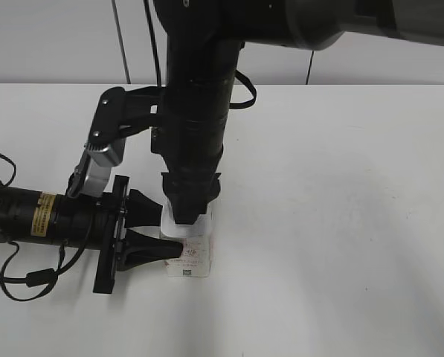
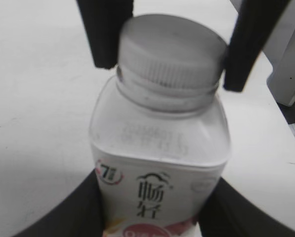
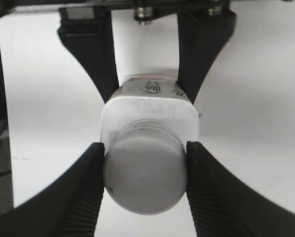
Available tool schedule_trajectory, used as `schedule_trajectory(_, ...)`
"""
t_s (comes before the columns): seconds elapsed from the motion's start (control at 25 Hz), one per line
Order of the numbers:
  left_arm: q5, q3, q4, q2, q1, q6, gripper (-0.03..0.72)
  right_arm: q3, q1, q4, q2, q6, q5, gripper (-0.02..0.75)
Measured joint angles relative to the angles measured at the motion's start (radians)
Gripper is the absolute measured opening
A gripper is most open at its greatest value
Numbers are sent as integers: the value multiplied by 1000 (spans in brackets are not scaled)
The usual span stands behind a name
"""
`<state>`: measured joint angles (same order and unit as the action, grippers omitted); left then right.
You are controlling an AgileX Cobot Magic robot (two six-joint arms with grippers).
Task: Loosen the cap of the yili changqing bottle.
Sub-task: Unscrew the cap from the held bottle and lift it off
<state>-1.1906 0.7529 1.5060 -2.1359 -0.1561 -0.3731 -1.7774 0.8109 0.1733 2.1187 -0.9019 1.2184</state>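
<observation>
The yili changqing bottle (image 1: pixel 195 262) stands upright on the white table, white with black characters and pink-red print (image 2: pixel 159 148). My left gripper (image 1: pixel 161 227) comes in from the left and is part open around the bottle's body, one jaw on each side (image 2: pixel 157 215). My right gripper (image 1: pixel 186 214) comes straight down and is shut on the ribbed white cap (image 2: pixel 172 54), with a finger on each side of it (image 3: pixel 145 170). In the exterior view the cap is hidden behind the right gripper. The right wrist view shows the cap (image 3: pixel 145 182) from above, on the bottle's shoulders (image 3: pixel 149 111).
The white table (image 1: pixel 340 208) stretches to the right and front of the bottle. The left arm (image 1: pixel 36 216) lies low along the table at the left with loose cables (image 1: pixel 13 279). The right arm's black column (image 1: pixel 195 111) rises above the bottle.
</observation>
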Motion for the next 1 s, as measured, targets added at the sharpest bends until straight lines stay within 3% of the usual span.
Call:
schedule_trajectory(0.16,1,0,0,0,0,3,335,0,0,0,0,-254,1,397)
schedule_trajectory(0.32,1,0,0,0,0,2,334,-1,0,0,0,-358,1,396)
schedule_trajectory(1.0,2,0,-3,0,0,0,330,-20,2,-8,-34,-323,9,389)
